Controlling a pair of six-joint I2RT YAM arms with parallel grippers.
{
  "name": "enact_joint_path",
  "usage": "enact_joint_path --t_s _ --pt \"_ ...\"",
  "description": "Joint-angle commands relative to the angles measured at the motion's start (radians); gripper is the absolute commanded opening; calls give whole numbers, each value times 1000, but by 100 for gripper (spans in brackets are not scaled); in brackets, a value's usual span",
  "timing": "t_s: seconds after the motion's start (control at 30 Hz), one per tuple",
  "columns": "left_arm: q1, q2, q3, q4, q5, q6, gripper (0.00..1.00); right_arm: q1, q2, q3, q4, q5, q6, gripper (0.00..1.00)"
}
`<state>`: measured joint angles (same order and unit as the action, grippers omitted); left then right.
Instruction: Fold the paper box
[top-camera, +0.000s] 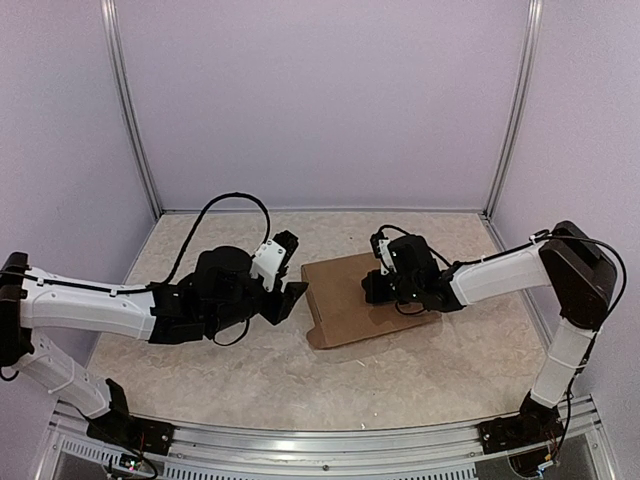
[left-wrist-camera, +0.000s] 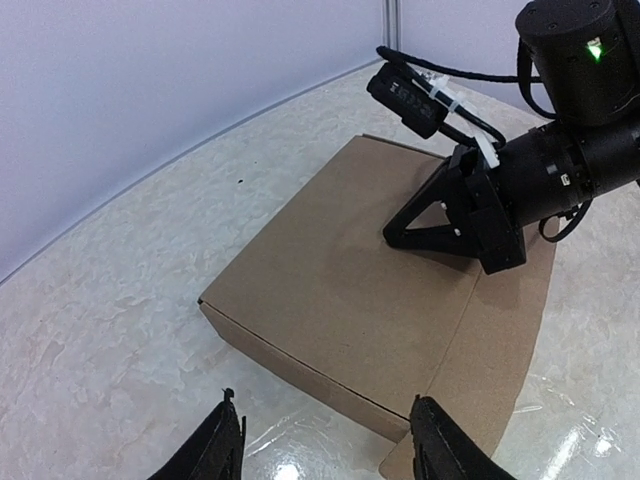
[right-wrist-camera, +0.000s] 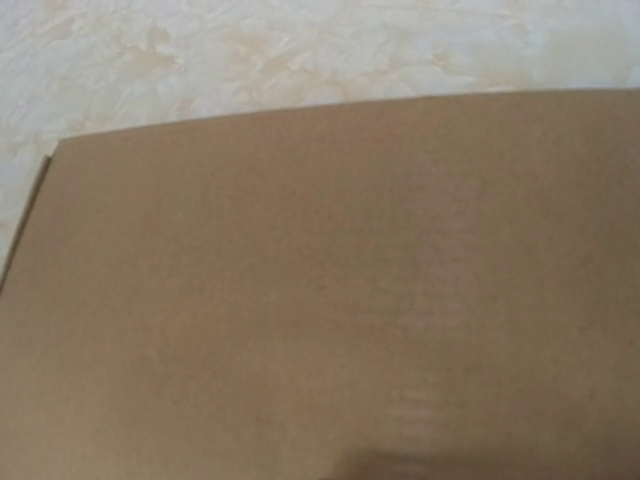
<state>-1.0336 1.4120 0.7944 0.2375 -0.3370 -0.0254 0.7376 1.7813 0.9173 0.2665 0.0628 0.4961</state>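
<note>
The paper box (top-camera: 345, 300) is plain brown cardboard and lies as a closed shallow box in the middle of the table. In the left wrist view the box (left-wrist-camera: 350, 290) shows its lid and front wall, with a flat flap (left-wrist-camera: 505, 380) sticking out at one end. My right gripper (top-camera: 376, 287) is shut, its tips resting on the lid; the left wrist view shows the right gripper (left-wrist-camera: 405, 237) with fingers together. My left gripper (left-wrist-camera: 325, 415) stands open just short of the box's front wall, nothing between its fingers. In the right wrist view the lid (right-wrist-camera: 330, 300) fills the picture and the fingers are out of view.
The marbled tabletop (top-camera: 250, 380) is enclosed by pale walls on three sides, with upright metal posts (top-camera: 135, 130) at the back corners. Both arm bases sit on the rail (top-camera: 320, 445) at the near edge.
</note>
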Motion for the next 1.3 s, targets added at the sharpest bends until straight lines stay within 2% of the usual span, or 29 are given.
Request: enact_joint_path --t_s 0.0,0.23,0.33,0.47,0.63,0.67,0.73,0.77,0.8,1.0,1.03,1.1,1.2,1.27 --pt "41 50 28 29 123 -47 55 6 36 -26 -19 -9 11 0" --pt "102 121 49 57 205 -108 56 6 -28 -9 -53 8 -2 0" --pt "126 133 59 57 204 -162 58 6 -74 13 -97 29 -21 4" --pt "169 133 77 20 244 -227 58 1 -152 29 -154 75 -67 15" --pt "176 99 68 -4 175 -197 60 -40 -252 27 -229 115 -133 27" --pt "176 82 69 -11 164 -190 62 -55 -269 26 -246 117 -143 29" --pt "176 58 78 -38 150 -174 79 -87 -299 22 -279 135 -153 33" --pt "176 42 86 -57 147 -166 92 -107 -316 17 -291 149 -158 33" --pt "176 30 97 -77 148 -159 98 -121 -334 10 -293 163 -162 33" --pt "180 -65 122 -129 149 -111 99 -196 -433 -32 -289 183 -175 43" --pt "180 -78 123 -133 98 -171 99 -209 -440 -33 -298 190 -159 44" --pt "198 -114 111 -135 44 -245 99 -234 -443 -20 -352 231 -120 54" --pt "241 -150 49 -47 133 -264 99 -281 -428 10 -416 151 -139 58" --pt "250 -140 59 -52 177 -248 99 -298 -409 16 -428 113 -155 66"
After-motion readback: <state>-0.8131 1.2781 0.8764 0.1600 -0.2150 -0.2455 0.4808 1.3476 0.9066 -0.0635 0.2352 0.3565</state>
